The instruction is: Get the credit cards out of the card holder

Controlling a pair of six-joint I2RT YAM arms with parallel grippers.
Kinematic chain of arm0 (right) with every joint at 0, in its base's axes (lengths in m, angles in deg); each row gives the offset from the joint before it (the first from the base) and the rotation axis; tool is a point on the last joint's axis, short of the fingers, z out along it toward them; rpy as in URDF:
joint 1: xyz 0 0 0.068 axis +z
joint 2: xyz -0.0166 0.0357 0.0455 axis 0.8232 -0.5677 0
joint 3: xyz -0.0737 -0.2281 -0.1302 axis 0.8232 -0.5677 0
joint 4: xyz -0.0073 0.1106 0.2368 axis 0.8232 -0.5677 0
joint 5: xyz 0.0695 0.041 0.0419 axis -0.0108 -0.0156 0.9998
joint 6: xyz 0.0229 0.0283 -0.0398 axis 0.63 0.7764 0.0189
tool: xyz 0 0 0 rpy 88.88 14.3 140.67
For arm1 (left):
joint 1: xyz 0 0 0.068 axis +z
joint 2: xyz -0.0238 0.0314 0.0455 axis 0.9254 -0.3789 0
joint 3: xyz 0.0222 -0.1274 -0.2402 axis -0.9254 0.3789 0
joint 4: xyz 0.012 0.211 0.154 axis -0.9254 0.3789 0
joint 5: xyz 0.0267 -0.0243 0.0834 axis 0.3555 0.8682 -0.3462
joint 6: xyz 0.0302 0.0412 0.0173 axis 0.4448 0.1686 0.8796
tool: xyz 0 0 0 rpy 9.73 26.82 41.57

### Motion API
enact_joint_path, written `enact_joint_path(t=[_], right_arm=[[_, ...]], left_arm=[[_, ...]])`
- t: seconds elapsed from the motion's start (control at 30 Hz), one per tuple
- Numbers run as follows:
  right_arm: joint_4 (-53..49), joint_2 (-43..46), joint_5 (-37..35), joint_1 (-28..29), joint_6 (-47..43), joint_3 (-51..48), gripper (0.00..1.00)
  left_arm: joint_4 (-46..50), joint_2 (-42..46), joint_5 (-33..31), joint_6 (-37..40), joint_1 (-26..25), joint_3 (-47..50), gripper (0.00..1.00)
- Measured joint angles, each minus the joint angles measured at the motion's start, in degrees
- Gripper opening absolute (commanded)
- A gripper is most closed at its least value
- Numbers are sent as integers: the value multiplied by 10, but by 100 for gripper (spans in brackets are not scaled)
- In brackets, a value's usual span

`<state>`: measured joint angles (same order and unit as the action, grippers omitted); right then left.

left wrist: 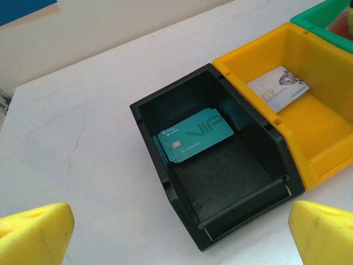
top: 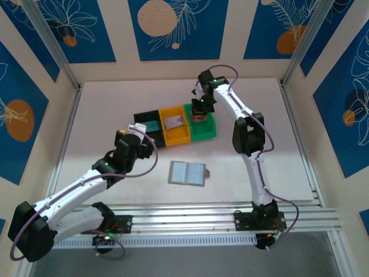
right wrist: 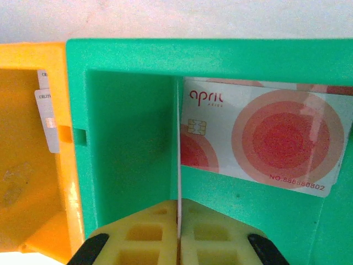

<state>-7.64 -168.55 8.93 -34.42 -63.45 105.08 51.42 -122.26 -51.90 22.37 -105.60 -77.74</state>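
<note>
**Desk:** Entry one: step in hand?

**Operator:** Deposit. My right hand (right wrist: 179, 221) sits inside the green bin (right wrist: 209, 55), fingers all but pressed together on an edge-on card (right wrist: 179, 185), which shows as a thin pale line rising between them. I judge it to be one of the credit cards, about to be let go.

**Desk:** Entry two: other hand?

**Operator:** My left hand (left wrist: 179, 234) is spread wide and holds nothing. It hovers before the black bin (left wrist: 157, 160).

**Desk:** Entry three: card holder?

**Operator:** The card holder (top: 187, 172) lies open and flat by the middle of the near edge of the worktop (top: 104, 115), between my arms and well apart from the bins. I cannot tell whether its pockets are empty; they are too small to read.

**Desk:** Entry four: cards by bin?

**Operator:** The bins stand in a row toward the far middle.
- Black: a teal card (left wrist: 196, 135).
- Orange bin (left wrist: 251, 44): a greyish card (left wrist: 277, 88).
- Green: a red-dot card (right wrist: 265, 138) at the far wall, with another edge behind it.

**Desk:** Entry five: next move?

**Operator:** As I judge it, I part the right fingers slightly so the card drops. Then I lift straight up, clear of the walls, and check the holder.

**Desk:** Entry six: views compared?

**Operator:** The right wrist view gives the held edge and the card's print. The overhead view gives the holder and how the arms stand. The left wrist view gives the teal card plainly.
</note>
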Motion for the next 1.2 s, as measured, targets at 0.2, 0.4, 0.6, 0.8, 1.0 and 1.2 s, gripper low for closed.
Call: enact_joint_path(t=[0.2, 0.4, 0.6, 0.8, 1.0, 1.2], right_arm=[[-4, 0, -2, 0, -1, 10, 18], [-14, -1, -7, 1, -1, 17, 19], [-18, -1, -13, 1, -3, 27, 19], [-27, -1, -18, 0, -3, 41, 20], [-30, -1, -24, 0, -3, 49, 22], [-31, -3, -28, 0, -3, 49, 22]], left_arm=[[0, 0, 0, 0, 1, 0, 100], [0, 0, 0, 0, 2, 0, 100], [0, 0, 0, 0, 3, 0, 100], [0, 0, 0, 0, 3, 0, 100], [0, 0, 0, 0, 3, 0, 100], [0, 0, 0, 0, 3, 0, 100]])
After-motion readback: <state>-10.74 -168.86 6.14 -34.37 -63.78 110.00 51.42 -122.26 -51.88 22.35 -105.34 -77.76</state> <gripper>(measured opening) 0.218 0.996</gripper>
